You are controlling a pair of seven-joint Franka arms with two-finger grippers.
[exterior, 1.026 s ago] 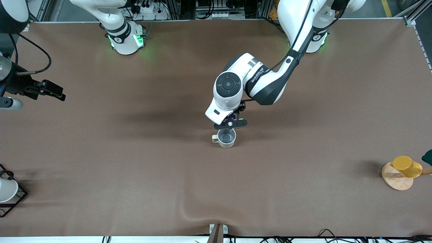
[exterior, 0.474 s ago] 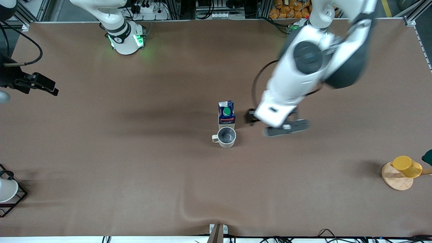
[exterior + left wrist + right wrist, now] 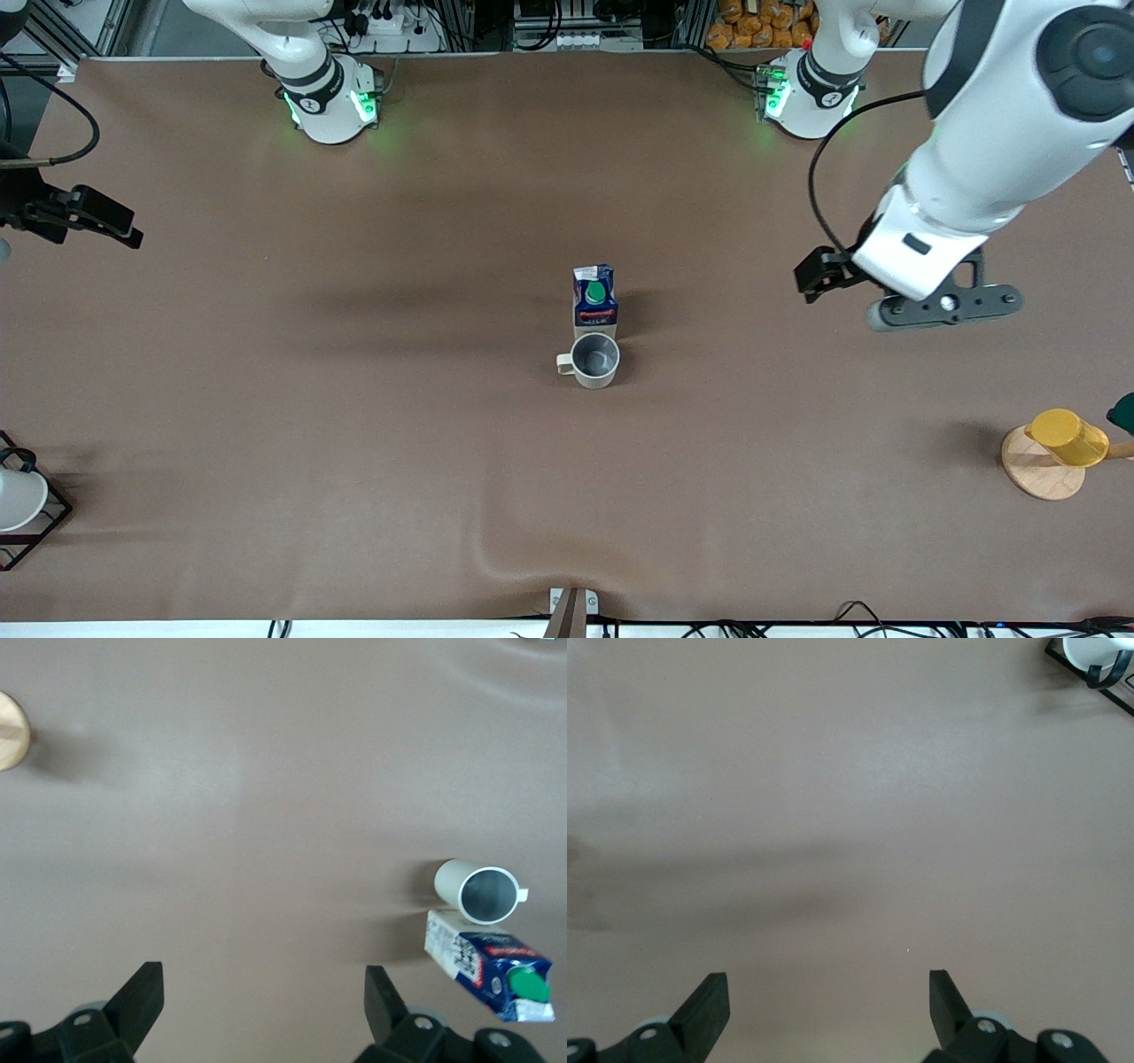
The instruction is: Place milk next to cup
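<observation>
A: Where does the milk (image 3: pixel 595 301) stand?

B: Upright on the brown table (image 3: pixel 354 443), near its middle, touching or just beside the cup (image 3: pixel 594 361). The cup is the nearer of the two to the front camera, its handle pointing toward the right arm's end of the table. The left wrist view shows the same pair, the milk (image 3: pixel 492 967) right against the cup (image 3: pixel 478 892).

A: And the left gripper (image 3: pixel 943 304)?

B: It hangs in the air over bare table, toward the left arm's end, well apart from the milk. Its fingers (image 3: pixel 142 1001) are spread wide, with only tabletop between them; they hold and touch nothing.

A: The right gripper (image 3: pixel 89 217)?

B: It waits over the table's edge at the right arm's end. In its wrist view the fingers (image 3: pixel 709 1003) are likewise wide apart and hold nothing.

A: Anything else on the table?

B: A yellow cup (image 3: pixel 1067 437) on a round wooden base (image 3: pixel 1036 470) at the left arm's end, and a white cup (image 3: pixel 18 498) in a black wire rack (image 3: pixel 44 523) at the right arm's end.
</observation>
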